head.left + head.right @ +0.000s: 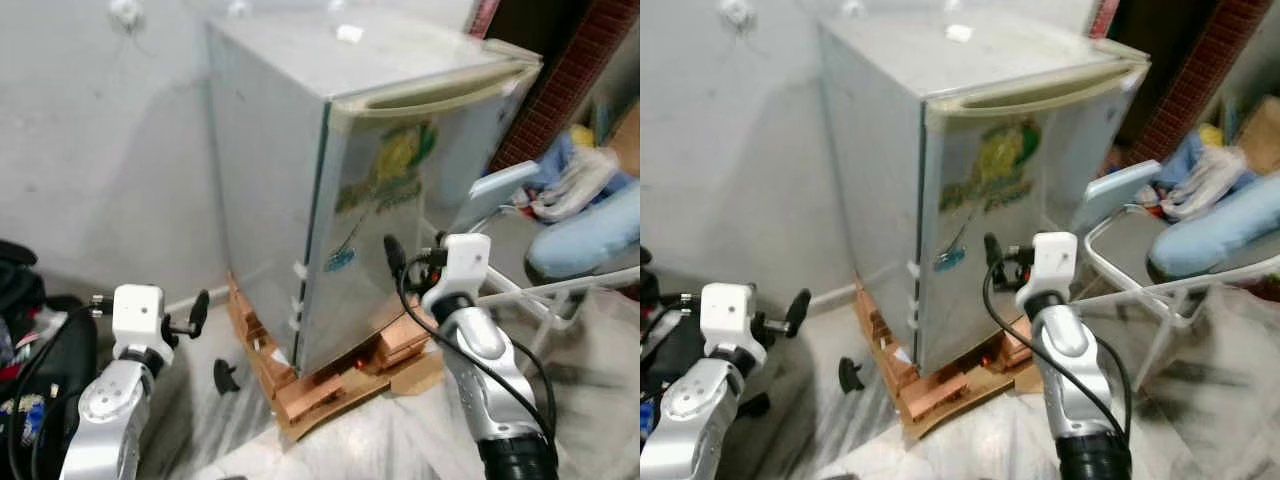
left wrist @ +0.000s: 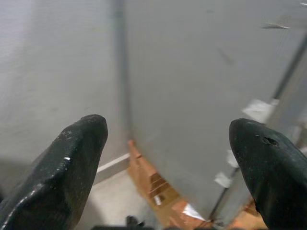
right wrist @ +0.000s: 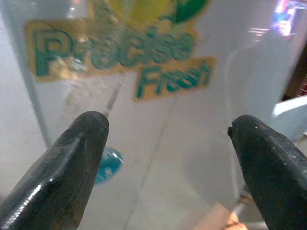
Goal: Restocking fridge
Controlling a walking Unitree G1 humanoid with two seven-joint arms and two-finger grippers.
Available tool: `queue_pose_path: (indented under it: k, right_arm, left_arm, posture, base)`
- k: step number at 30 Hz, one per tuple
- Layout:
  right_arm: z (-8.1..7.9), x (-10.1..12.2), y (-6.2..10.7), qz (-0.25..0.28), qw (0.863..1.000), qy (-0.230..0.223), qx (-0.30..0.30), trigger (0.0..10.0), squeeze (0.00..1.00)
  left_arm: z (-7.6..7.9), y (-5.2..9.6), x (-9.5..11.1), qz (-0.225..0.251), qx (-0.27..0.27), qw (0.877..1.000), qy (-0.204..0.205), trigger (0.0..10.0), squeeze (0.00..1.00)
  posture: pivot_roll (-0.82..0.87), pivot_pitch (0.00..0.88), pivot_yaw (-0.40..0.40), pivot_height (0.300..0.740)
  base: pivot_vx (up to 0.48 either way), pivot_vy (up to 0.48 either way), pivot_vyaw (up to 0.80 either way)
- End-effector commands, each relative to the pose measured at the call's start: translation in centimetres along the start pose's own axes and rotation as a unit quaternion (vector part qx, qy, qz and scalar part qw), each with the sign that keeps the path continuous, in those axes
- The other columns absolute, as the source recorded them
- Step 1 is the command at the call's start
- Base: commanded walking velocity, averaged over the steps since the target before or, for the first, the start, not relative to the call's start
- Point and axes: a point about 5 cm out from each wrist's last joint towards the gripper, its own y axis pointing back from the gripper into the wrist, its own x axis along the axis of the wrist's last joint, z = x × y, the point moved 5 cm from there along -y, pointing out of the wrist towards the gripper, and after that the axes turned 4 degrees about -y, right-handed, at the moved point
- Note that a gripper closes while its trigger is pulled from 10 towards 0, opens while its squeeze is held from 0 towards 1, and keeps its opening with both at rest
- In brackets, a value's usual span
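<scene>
A small silver fridge [image 1: 300,200] stands on orange bricks [image 1: 320,385] against a grey wall, its door shut. The door carries a yellow-green "Precise Fresh" sticker [image 3: 144,57] and a cream handle strip [image 1: 440,95] along its top. My right gripper [image 3: 169,122] is open, raised close in front of the lower part of the door, with nothing between its fingers [image 1: 393,255]. My left gripper [image 1: 212,340] is open too, low at the left, pointing at the fridge's side wall [image 2: 201,96] and holding nothing.
A white-framed folding chair [image 1: 510,290] stands right of the fridge, with a pile of blue and white cloth [image 1: 590,220] behind it. A brick wall [image 1: 560,90] rises at the back right. A black bag [image 1: 25,330] lies at the far left. Pale marble [image 1: 400,440] covers the floor in front.
</scene>
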Motion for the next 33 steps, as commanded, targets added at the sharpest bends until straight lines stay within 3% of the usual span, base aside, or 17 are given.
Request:
queue_pose_path:
  k: [1,3,11,17,22,29,33]
  right_arm:
    - [1.1,0.0,0.2,0.000,1.000,0.004,-0.017,10.0,0.00]
    - [1.4,-0.2,0.4,0.002,1.000,0.005,-0.026,10.0,0.00]
    - [2.2,0.3,0.6,0.022,0.998,0.006,-0.064,10.0,0.00]
    - [1.8,0.6,0.6,0.026,0.998,0.011,-0.058,10.0,0.00]
    - [1.5,0.4,0.3,0.022,0.998,0.009,-0.054,10.0,0.00]
    - [1.4,-0.6,0.5,0.000,0.999,0.004,-0.046,10.0,0.00]
    - [1.2,-0.9,0.5,-0.007,0.999,0.005,-0.038,10.0,0.00]
  left_arm:
    - [0.9,-0.2,0.2,0.003,-0.015,1.000,-0.005,10.0,0.00]
    - [2.1,-0.4,0.4,0.005,-0.053,0.999,0.001,10.0,0.00]
    - [3.9,-2.2,1.2,0.008,-0.105,0.994,-0.034,10.0,0.00]
    - [4.1,-3.1,1.9,0.019,-0.111,0.993,-0.035,10.0,0.00]
    - [3.8,-2.9,1.6,0.016,-0.104,0.994,-0.035,10.0,0.00]
    - [4.6,-1.4,0.8,0.012,-0.107,0.994,-0.028,10.0,0.00]
    - [4.5,-1.0,0.9,0.017,-0.092,0.995,-0.026,10.0,0.00]
  posture:
    - [0.09,0.000,-0.060,0.740]
    - [0.09,0.000,-0.034,0.740]
    - [0.03,0.000,0.045,0.740]
    - [0.00,0.000,0.034,0.740]
    - [0.02,0.000,0.014,0.740]
    - [0.05,0.000,-0.031,0.740]
    - [0.06,0.006,-0.049,0.740]
  base:
    - [0.000,0.247,-0.47]
    - [0.000,0.000,0.00]
    - [0.000,0.000,0.00]
    - [0.000,0.057,-0.80]
    - [0.000,0.480,-0.80]
    - [0.000,0.475,-0.78]
    - [0.000,0.089,-0.47]
